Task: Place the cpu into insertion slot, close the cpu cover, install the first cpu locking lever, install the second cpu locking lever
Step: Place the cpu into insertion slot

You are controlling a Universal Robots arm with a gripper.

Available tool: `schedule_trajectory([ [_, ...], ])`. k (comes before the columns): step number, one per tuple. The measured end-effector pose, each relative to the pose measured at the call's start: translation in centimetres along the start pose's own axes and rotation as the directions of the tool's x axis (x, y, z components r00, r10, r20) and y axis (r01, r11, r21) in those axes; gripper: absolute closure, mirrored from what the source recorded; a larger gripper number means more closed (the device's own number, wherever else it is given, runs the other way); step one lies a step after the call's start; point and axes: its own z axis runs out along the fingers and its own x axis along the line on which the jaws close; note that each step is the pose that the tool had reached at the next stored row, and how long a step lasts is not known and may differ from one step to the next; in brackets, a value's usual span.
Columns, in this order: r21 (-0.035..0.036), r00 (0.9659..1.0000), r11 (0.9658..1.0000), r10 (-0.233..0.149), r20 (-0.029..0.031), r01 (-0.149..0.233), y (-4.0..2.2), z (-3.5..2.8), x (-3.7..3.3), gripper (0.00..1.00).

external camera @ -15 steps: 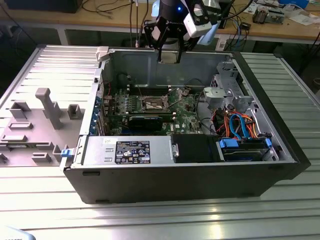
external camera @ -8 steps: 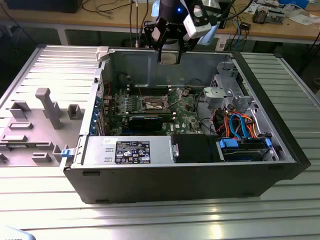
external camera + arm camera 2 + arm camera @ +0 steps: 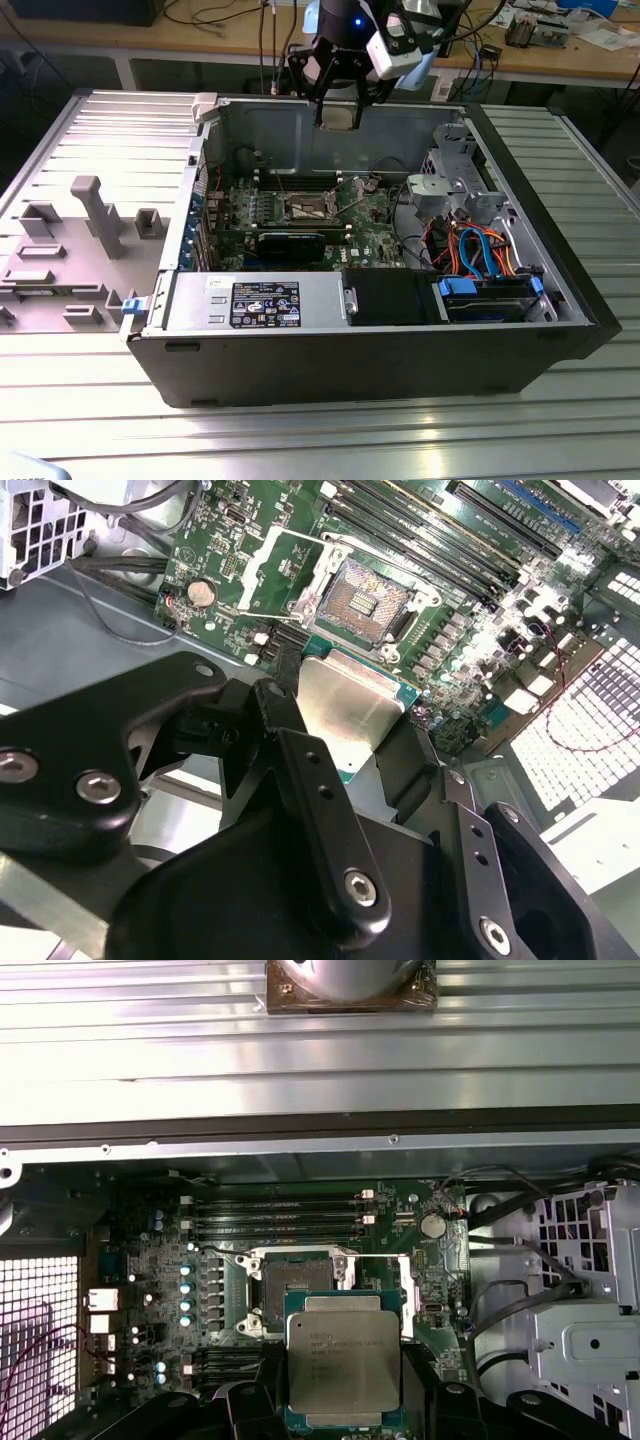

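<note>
over the open computer case the tool hangs, seemingly upright, clamped on cpu.

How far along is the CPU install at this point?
Nothing is installed yet: the insertion slot lies bare and the cpu cover stands open beside it. In hand: the gripper holds the cpu above the board, not seated. Left: seating it, closing the cover, both locking levers.

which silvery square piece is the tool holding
The cpu, the solid silver-topped chip clamped in the tool above the green board; the insertion slot is a dark empty recess with a metal rim.
</note>
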Motion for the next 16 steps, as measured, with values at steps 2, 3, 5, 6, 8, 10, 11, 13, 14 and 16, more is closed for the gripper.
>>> schedule_trajectory([
  [2, 0.0, 1.0, 1.0, 0.0, 0.0, 0.0, 0.0, 0.04, 0.0, 0.45],
  [3, 0.0, 1.0, 1.0, 0.0, 0.0, 0.0, -0.01, 0.06, 0.0, 0.45],
  [5, 0.0, 1.0, 1.0, 0.0, 0.0, 0.0, -0.01, 0.11, 0.0, 0.45],
  [6, -0.0001, 1.0, 1.0, 0.0, 0.0, 0.0, -0.01, 0.15, 0.0, 0.45],
  [8, 0.0, 1.0, 1.0, 0.0, 0.0001, 0.0, -0.02, 0.2, 0.0, 0.45],
  [10, 0.0, 1.0, 1.0, 0.0, 0.0, 0.0, -0.02, 0.24, 0.0, 0.45],
  [11, 0.0, 1.0, 1.0, 0.0, 0.0001, 0.0, -0.02, 0.26, -0.01, 0.45],
  [13, 0.0, 1.0, 1.0, 0.0, 0.0, 0.0, -0.03, 0.3, -0.01, 0.45],
  [14, 0.0001, 1.0, 1.0, 0.0, 0.0, 0.0, -0.03, 0.31, 0.0, 0.45],
  [16, 0.0, 1.0, 1.0, 0.0, 0.0001, 0.0, -0.03, 0.35, -0.01, 0.45],
])
